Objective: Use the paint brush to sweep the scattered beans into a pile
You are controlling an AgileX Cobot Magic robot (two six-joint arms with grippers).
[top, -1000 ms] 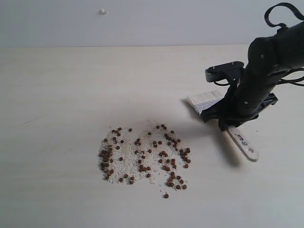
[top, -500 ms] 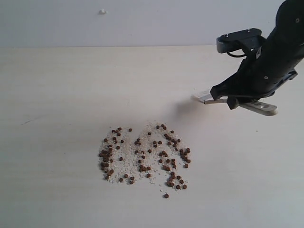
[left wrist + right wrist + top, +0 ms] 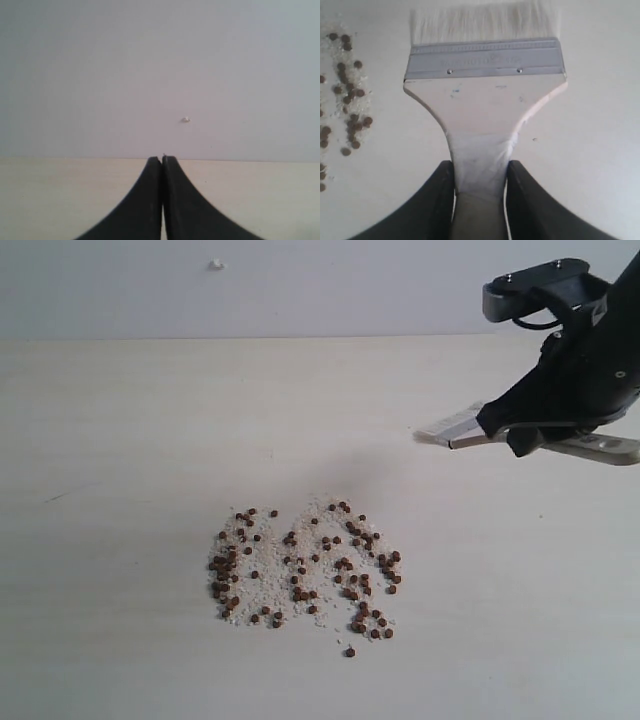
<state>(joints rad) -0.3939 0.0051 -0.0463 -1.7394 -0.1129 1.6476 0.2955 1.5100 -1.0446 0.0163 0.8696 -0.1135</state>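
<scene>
We hold the paint brush (image 3: 485, 100) by the narrow neck of its handle, with the right pincer (image 3: 480, 169) clamped on it from both sides, so the bristles stick out free ahead of us. The brush looks lifted, lying nearly flat above the right side of the surface (image 3: 120, 440), well apart from the beans (image 3: 300, 570). These lie in a loose patch among pale crumbs. We judge the bristles must tip down before any sweep. Our left pincer (image 3: 162, 161) is pressed together on nothing, facing the wall with its small white speck (image 3: 185, 119). Nothing stands between brush and beans
</scene>
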